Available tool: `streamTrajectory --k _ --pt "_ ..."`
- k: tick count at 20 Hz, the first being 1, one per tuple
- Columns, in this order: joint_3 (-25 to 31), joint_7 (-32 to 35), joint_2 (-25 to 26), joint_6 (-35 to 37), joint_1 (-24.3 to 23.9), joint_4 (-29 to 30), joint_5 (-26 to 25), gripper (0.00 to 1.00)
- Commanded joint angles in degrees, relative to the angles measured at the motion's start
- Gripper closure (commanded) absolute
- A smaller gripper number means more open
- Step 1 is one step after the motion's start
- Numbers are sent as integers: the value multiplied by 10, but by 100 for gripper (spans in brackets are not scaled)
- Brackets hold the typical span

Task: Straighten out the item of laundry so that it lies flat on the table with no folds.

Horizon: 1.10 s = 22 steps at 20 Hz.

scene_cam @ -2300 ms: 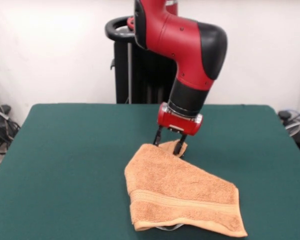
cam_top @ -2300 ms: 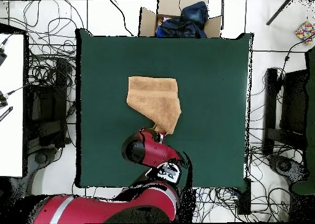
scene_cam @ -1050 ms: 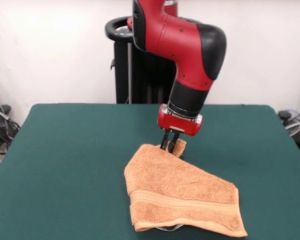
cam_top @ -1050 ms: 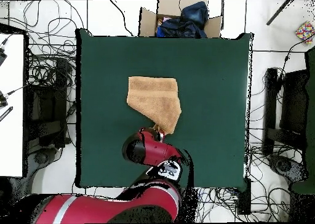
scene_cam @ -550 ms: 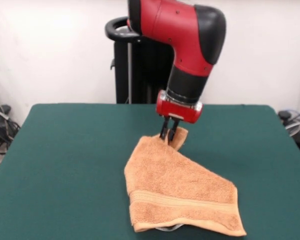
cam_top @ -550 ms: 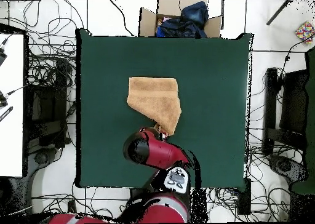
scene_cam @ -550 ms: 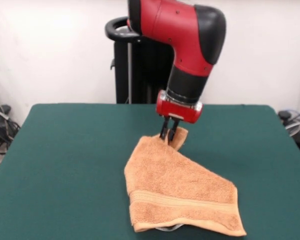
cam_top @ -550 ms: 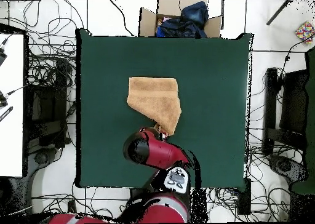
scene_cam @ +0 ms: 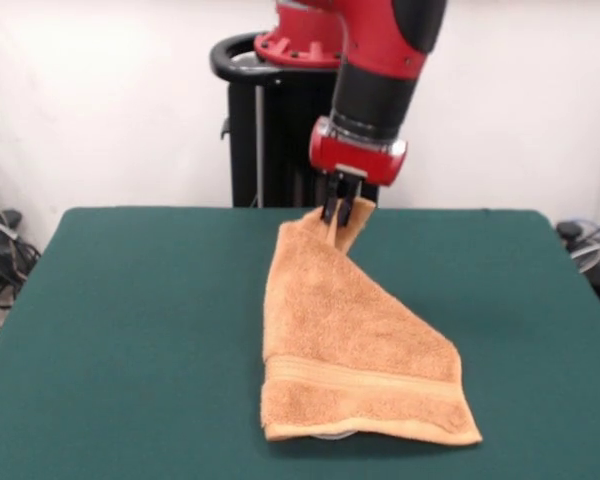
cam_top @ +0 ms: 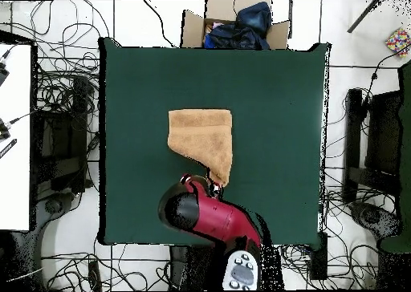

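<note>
The orange-tan towel (scene_cam: pixel 352 345) lies folded near the middle of the green table (scene_cam: pixel 130 320), its long axis running from its broad banded edge on the camera side to a narrow corner pinched by the gripper (scene_cam: pixel 339 212) toward the robot.

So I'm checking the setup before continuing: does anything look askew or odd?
Yes: the towel is not flat. The gripper pinches one corner and holds it lifted, so the cloth tapers to a doubled-over wedge on the table.

Red arm (scene_cam: pixel 380 40) with black wrist band, dark gripper (scene_cam: pixel 338 208).
</note>
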Motion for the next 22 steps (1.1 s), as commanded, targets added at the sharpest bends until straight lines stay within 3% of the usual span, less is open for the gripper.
streamTrajectory --k 1,6,22 --pt "42 65 -58 70 -18 73 -27 100" --pt "18 64 -95 123 -3 69 -27 100" --pt "-70 105 -212 389 79 -15 -78 100"
